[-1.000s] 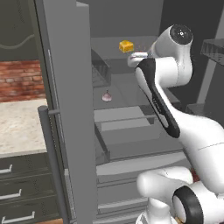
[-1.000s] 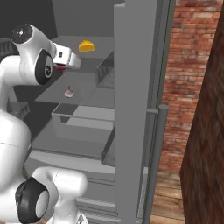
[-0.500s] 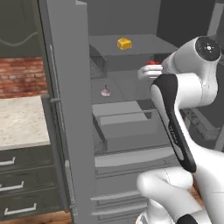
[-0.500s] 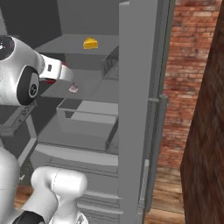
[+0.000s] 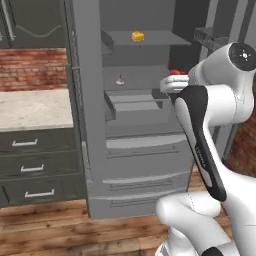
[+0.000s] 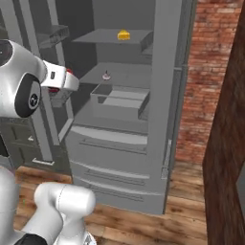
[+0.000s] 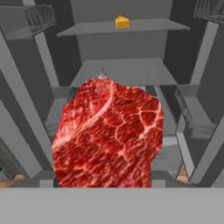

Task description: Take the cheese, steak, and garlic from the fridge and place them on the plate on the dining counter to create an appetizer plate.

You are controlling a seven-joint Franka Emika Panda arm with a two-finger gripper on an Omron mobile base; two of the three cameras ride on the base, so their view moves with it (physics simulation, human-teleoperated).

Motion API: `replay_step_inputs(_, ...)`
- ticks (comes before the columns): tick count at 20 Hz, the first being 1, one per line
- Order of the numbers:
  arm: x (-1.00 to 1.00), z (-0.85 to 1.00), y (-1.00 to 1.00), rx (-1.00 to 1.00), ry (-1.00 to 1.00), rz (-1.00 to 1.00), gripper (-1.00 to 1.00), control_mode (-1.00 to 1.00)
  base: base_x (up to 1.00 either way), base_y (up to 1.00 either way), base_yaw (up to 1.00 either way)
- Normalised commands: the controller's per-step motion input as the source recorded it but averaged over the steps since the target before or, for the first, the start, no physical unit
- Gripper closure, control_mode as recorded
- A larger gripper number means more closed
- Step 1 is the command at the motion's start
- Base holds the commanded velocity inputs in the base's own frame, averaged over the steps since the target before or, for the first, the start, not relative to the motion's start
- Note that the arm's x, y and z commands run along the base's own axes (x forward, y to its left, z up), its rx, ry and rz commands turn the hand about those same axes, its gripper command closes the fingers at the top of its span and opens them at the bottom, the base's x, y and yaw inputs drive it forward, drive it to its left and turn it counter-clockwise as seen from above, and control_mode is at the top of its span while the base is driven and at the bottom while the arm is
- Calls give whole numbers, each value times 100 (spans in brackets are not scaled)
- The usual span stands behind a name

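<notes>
Clearly the steak (image 7: 107, 133), a flat dark-red marbled slab with a ragged rounded outline, sat clamped in the gripper (image 5: 172, 76), blocking the middle of the hand view. In the left base view its red edge showed at the white hand, outside the open grey fridge (image 5: 145, 195). Cheese (image 7: 122, 22), a small yellow-orange wedge, lay on the upper shelf at 12 o'clock from the steak. Garlic (image 6: 106, 75), a tiny pale pointed bulb, stood on the middle shelf above a pulled-out drawer (image 6: 119, 101). Beige speckled counter (image 5: 30, 107) and dark drawers at 9 o'clock.
</notes>
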Motion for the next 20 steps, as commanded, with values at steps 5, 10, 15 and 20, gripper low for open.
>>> replay_step_inputs(5, 0, 0, 0, 0, 0, 0, 100, 100, -85, 0, 45)
replay_step_inputs(10, 0, 0, 0, 0, 0, 0, 100, 100, -49, 22, 63)
replay_step_inputs(15, 0, 0, 0, 0, 0, 0, 100, 100, -4, 49, 80)
replay_step_inputs(20, 0, 0, 0, 0, 0, 0, 100, 100, 20, 65, 73)
